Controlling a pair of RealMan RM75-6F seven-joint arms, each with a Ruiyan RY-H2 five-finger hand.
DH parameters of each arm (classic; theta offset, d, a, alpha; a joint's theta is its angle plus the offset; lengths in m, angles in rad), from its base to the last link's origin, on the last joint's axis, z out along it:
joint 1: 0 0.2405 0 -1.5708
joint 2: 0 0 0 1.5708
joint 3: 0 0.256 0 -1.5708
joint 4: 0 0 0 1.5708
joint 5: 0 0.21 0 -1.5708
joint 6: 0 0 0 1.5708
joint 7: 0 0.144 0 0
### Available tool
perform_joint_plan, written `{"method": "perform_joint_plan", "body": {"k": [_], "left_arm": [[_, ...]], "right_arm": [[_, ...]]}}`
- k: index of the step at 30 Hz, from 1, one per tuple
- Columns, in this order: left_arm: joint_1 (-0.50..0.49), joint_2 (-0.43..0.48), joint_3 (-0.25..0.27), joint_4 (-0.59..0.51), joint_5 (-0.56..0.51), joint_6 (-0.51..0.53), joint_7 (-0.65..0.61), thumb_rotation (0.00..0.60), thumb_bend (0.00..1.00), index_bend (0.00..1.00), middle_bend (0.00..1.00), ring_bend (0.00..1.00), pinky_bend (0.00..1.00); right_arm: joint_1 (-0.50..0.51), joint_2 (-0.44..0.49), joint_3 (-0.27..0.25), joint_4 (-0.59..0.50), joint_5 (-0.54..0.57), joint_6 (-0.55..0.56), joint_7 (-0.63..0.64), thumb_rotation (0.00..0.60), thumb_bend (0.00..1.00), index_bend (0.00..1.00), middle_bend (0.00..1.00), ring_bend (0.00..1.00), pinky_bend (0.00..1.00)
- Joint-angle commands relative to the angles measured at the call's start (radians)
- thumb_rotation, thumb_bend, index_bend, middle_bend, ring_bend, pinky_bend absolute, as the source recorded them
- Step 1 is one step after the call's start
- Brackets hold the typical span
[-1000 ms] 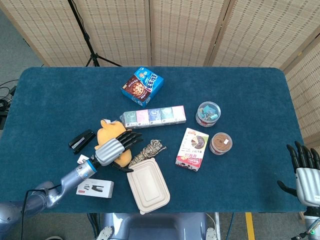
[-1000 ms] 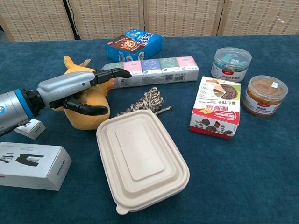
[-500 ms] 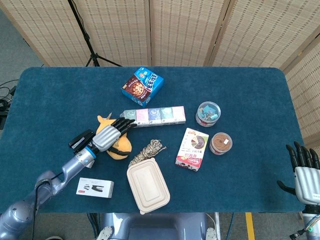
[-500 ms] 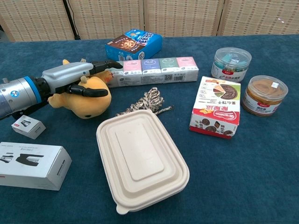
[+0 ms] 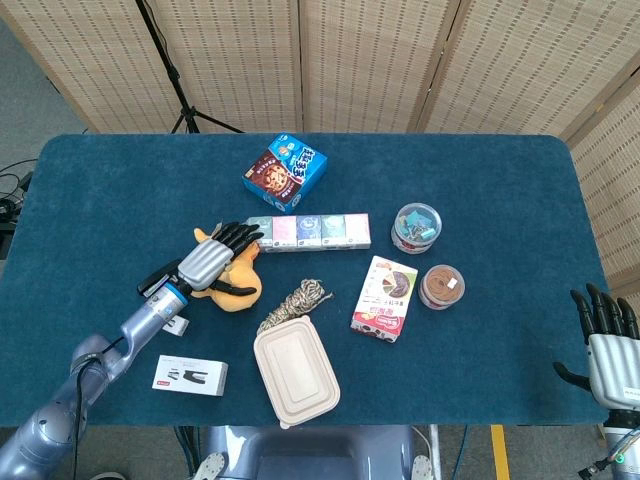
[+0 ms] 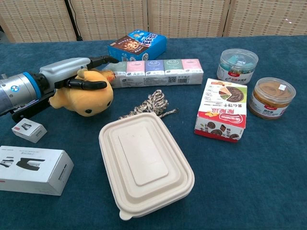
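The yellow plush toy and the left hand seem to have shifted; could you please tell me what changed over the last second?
The left hand drew back toward the table's left and far side, taking the yellow plush toy with it, away from the lidded food container; its fingers lie over the toy's top. The toy now lies tipped over. The right hand stayed open by the table's right edge, and the boxes, jars and rope did not move.
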Motion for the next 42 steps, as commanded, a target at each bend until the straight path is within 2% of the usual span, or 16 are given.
{"method": "perform_joint_plan", "body": {"k": [1,10,15,21,27,32,42], "left_arm": [[0.017,0.027,0.012,-0.030,0.014,0.072,-0.021,0.062,0.00,0.00,0.00,0.00,0.00],[0.056,0.125,0.043,-0.188,0.053,0.223,0.001,0.062,0.00,0.00,0.00,0.00,0.00],[0.058,0.189,0.063,-0.336,0.091,0.286,0.047,0.061,0.00,0.00,0.00,0.00,0.00],[0.041,0.251,0.082,-0.516,0.135,0.306,0.091,0.063,0.00,0.00,0.00,0.00,0.00],[0.021,0.261,0.074,-0.622,0.140,0.257,0.174,0.061,0.00,0.00,0.00,0.00,0.00],[0.009,0.234,0.062,-0.632,0.129,0.205,0.211,0.061,0.00,0.00,0.00,0.00,0.00],[-0.010,0.157,0.048,-0.504,0.083,0.081,0.184,0.061,0.00,0.00,0.00,0.00,0.00]], "right_arm": [[-0.001,0.002,-0.001,-0.003,-0.004,0.004,0.002,0.600,0.00,0.00,0.00,0.00,0.00],[-0.007,0.009,-0.008,-0.017,-0.027,0.019,0.006,0.600,0.00,0.00,0.00,0.00,0.00],[-0.011,0.014,-0.010,-0.024,-0.040,0.030,0.008,0.600,0.00,0.00,0.00,0.00,0.00],[-0.014,0.018,-0.011,-0.028,-0.046,0.036,0.013,0.600,0.00,0.00,0.00,0.00,0.00],[-0.013,0.019,-0.012,-0.027,-0.047,0.034,0.013,0.600,0.00,0.00,0.00,0.00,0.00],[-0.013,0.020,-0.009,-0.026,-0.042,0.034,0.014,0.600,0.00,0.00,0.00,0.00,0.00],[-0.014,0.020,-0.006,-0.024,-0.035,0.033,0.016,0.600,0.00,0.00,0.00,0.00,0.00]]}}
